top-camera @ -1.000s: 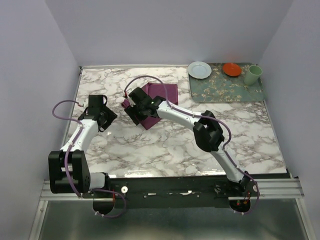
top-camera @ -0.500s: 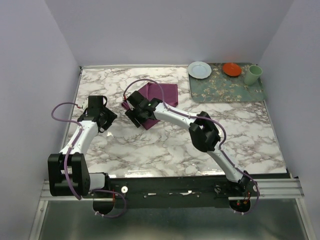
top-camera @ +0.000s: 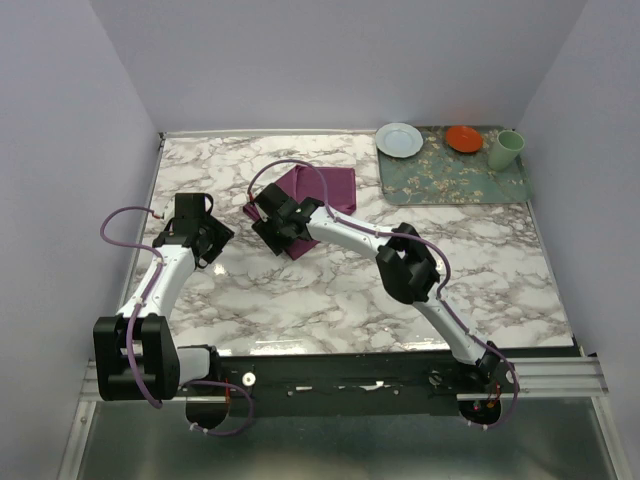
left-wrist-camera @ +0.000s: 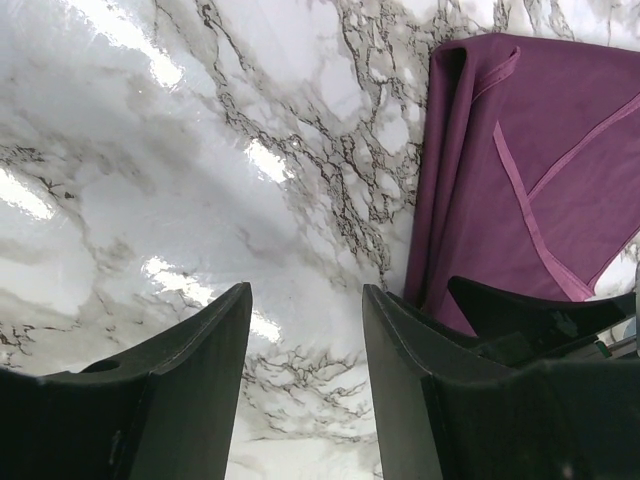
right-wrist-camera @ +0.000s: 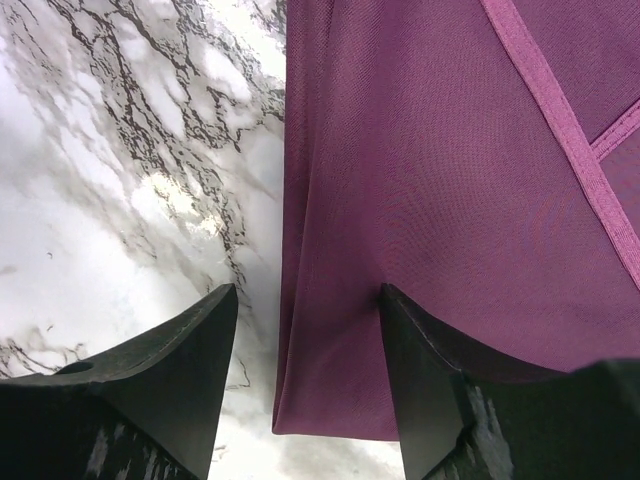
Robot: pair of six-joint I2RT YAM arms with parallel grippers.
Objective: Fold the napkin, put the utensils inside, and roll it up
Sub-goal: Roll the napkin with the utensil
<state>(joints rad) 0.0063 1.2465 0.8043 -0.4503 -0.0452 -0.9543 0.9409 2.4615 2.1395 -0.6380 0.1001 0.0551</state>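
Marble tabletop [top-camera: 480,270], far centre: plum napkin [top-camera: 325,190] lying folded in layers, not yet rolled. Right gripper [right-wrist-camera: 305,300] parted astride its near-left edge, clamping nothing; left gripper [left-wrist-camera: 305,295] open and empty over stone just beside. No knife in sight; loading and rolling apparently left to do.

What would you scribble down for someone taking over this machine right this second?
The left gripper is open and holds nothing, over the bare marble table just left of the napkin.
The right gripper is open, straddling the napkin's left folded edge, not closed on it.
The napkin lies flat toward the far middle of the table and looks folded at least once.
The knife shows in no view, so I cannot tell where it is.
Done: some folding, it seems.
Left: find the knife, lay it inside, roll the napkin up.
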